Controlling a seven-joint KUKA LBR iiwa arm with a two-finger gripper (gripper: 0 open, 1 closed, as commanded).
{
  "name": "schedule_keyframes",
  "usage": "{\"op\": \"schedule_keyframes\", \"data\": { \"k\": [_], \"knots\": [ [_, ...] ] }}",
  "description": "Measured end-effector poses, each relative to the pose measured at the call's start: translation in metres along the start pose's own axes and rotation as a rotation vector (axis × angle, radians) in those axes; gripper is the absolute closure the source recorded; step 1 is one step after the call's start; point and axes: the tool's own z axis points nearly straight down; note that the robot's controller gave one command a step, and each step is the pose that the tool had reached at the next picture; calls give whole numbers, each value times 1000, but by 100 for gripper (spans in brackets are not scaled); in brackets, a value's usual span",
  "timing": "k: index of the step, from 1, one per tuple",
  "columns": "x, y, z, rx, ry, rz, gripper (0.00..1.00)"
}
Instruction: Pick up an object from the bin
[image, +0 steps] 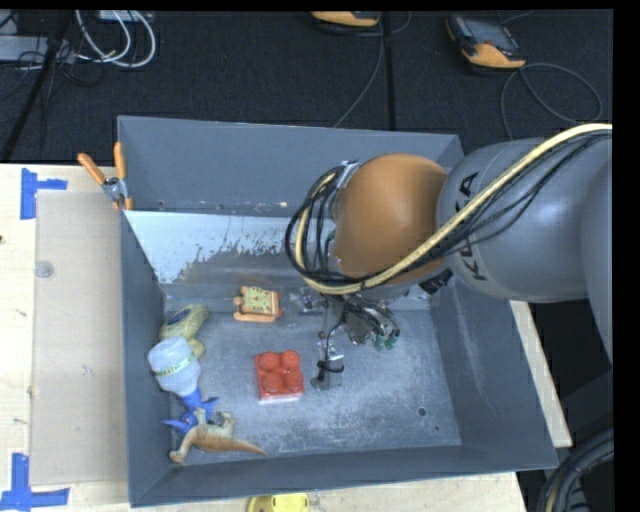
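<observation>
The gripper (330, 368) hangs in the grey metal bin (250, 170) just beside a red studded block (278, 375); whether its grip is parted cannot be told.

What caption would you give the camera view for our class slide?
KUKA arm with jaws down in the grey bin, just right of a red studded block.

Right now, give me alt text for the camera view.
The arm's jaws hang near the floor of a grey bin, just right of a red studded block. A tan toy lies farther back; a white bottle and dinosaur figure lie at left.
</observation>
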Motion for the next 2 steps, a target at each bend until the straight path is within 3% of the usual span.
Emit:
{"op": "schedule_keyframes", "data": {
  "k": [1, 2],
  "knots": [
    [0, -1, 54, -2, 4, -257, 0],
    [10, 0, 87, -2, 2, -410, 100]
  ]
}}
